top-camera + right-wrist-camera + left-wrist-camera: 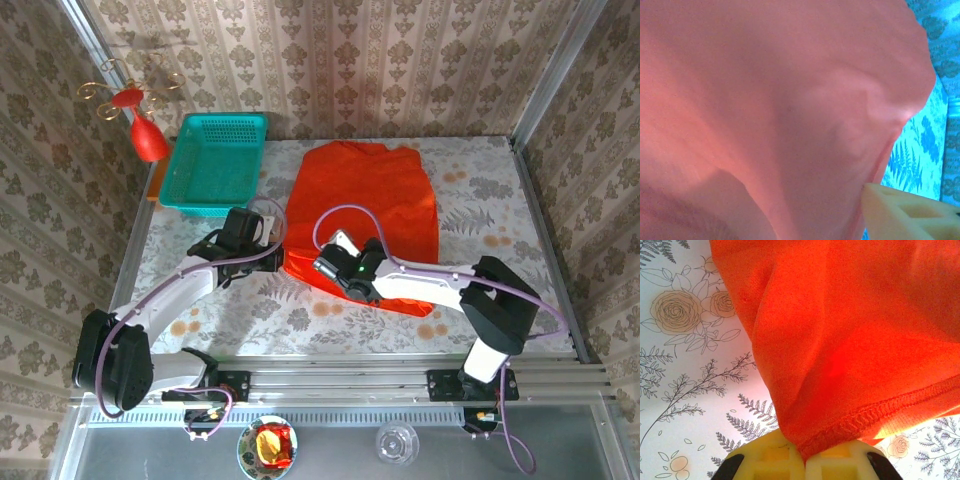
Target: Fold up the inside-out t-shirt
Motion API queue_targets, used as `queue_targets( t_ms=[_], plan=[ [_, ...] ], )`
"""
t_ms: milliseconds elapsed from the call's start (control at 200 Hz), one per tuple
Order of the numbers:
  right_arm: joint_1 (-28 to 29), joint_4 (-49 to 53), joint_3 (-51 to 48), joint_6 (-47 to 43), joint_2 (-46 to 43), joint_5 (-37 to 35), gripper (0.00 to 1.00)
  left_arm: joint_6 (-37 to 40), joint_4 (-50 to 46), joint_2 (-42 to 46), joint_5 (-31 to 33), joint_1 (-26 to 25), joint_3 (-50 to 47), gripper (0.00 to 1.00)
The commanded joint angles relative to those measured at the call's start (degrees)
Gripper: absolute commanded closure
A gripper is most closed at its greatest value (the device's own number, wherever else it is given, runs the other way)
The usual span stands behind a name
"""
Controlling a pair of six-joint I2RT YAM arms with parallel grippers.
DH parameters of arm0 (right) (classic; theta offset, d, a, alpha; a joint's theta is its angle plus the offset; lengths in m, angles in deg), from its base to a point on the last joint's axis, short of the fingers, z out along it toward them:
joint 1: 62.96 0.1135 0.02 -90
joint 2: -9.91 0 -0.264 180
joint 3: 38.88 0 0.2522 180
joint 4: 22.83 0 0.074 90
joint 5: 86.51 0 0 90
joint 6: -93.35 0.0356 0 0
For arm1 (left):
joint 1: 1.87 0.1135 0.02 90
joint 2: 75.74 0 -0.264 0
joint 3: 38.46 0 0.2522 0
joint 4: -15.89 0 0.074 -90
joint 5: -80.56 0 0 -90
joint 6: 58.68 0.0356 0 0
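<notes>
- Top external view: I see the shirt (365,215) spread on the table (500,200), reaching from both grippers away toward the back wall.
- My left gripper (278,258) sits at the shirt's near left corner. The rest of the cloth lies to its right and ahead of it.
- On the left wrist view its jaws are pressed together on the stitched hem. The cloth comes up from between the yellow fingers (765,457) and spreads out ahead of them.
- My right gripper (335,265) is over the shirt's near edge, just to the right of the left gripper, with cloth under it and on both sides.
- On the right wrist view one pale finger (900,210) shows, with a fold of shirt against its left side. The other finger is hidden, so I cannot tell whether these jaws are spread or pinching.
- A teal basket (215,160) stands ahead of the left gripper, near the shirt's far left part but with a gap between them.
</notes>
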Motion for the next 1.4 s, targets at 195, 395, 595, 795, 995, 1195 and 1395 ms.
queue_targets(
  t_ms=[195, 395, 595, 795, 995, 1195, 1395],
  plan=[
    [-3.41, 6.02, -3.05, 1.06, -6.1, 6.16, 0.69, 0.28, -0.89, 1.1, -0.63, 0.91, -0.36, 1.0],
    [-4.18, 7.54, -2.36, -0.66, -7.77, 14.13, 1.0, 0.82, -2.23, 1.41, -1.06, 0.92, 0.17, 1.0],
    [-6.01, 11.98, -0.16, -3.22, -10.03, 21.87, 1.0, 4.59, -3.95, 3.38, 0.93, -1.47, 1.53, 0.63],
    [-11.02, 15.21, 2.32, -5.34, -13.57, 37.6, 1.0, 13.09, -1.48, 5.58, 4.04, -8.0, 3.21, 0.49],
    [-14.78, 16.29, 3.21, -6.34, -17.2, 50.19, 1.0, 24.13, 8.01, 4.13, 1.04, -15.55, 2.27, 0.47],
    [-19.0, 15.12, 3.17, -4.43, -18.66, 60.36, 1.0, 35.98, 21.9, -0.17, 1.71, -23.7, -0.37, 0.4],
    [-21.52, 13.58, 2.51, -2.18, -18.97, 65.33, 1.0, 39.34, 40.97, -7.49, 6.71, -24.37, -4.38, 0.33]
  ],
)
